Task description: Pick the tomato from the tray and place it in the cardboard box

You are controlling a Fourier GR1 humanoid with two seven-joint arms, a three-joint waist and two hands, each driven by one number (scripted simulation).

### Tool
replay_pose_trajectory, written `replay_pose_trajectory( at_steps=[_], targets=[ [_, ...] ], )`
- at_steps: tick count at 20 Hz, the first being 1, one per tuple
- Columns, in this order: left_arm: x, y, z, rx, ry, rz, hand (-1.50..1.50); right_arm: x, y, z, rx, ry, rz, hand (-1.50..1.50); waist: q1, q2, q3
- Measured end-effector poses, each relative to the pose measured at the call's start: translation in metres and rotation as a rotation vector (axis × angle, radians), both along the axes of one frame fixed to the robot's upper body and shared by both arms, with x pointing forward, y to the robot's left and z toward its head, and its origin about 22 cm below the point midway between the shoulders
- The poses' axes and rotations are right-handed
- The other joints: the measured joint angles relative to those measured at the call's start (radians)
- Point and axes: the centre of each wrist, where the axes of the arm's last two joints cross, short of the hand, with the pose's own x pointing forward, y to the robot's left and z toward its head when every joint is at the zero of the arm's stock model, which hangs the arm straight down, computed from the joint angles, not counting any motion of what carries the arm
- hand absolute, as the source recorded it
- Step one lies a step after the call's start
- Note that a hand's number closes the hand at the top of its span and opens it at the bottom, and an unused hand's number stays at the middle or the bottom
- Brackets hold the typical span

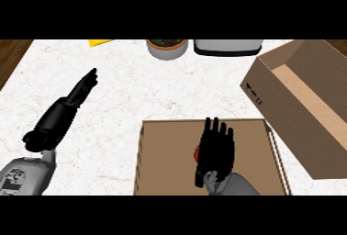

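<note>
A flat brown tray [163,156] lies on the counter at the lower middle. A red tomato [196,153] rests on it, mostly hidden under my right hand [215,149]; only a red sliver shows at the hand's left edge. That hand hovers over the tomato with fingers straight, pointing away from me. The open cardboard box [298,98] stands at the right, its long opening facing up and left. My left hand [82,87] is at the left, over bare counter, fingers straight and holding nothing.
At the back edge stand a potted plant [166,47] in a grey pot, a white and dark appliance [227,47] and a yellow object's corner [99,42]. The white marble counter [136,92] spreads between the tray and these.
</note>
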Motion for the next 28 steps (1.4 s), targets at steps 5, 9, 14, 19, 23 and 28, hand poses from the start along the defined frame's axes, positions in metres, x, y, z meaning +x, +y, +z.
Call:
replay_pose_trajectory(
  at_steps=[5, 9, 14, 19, 23, 28],
  targets=[
    [0.001, 0.005, -0.004, 0.002, 0.003, 0.001, 0.00, 0.002, -0.005, -0.010, 0.011, 0.015, -0.017, -1.50, -0.001, 0.001, 0.000],
    [-0.001, 0.001, -0.005, -0.004, 0.003, -0.005, 0.00, -0.003, -0.004, -0.015, 0.014, 0.017, 0.021, 1.50, -0.001, 0.000, 0.000],
    [0.003, -0.003, -0.002, -0.004, 0.005, -0.007, 0.00, -0.004, 0.000, -0.021, -0.038, -0.049, 0.079, 1.50, -0.002, -0.003, -0.001],
    [0.002, 0.001, -0.002, -0.001, -0.004, 0.001, 0.00, 0.004, 0.004, -0.022, -0.082, -0.107, 0.117, 1.50, -0.001, -0.003, -0.001],
    [0.006, 0.002, 0.003, 0.001, -0.011, -0.017, 0.00, 0.040, -0.003, -0.012, 0.000, -0.149, 0.237, 1.50, 0.013, 0.004, 0.000],
    [0.008, -0.003, 0.004, -0.001, -0.019, -0.035, 0.00, 0.085, -0.019, 0.004, 0.109, -0.262, 0.406, 1.50, 0.029, 0.012, 0.001]
  ],
)
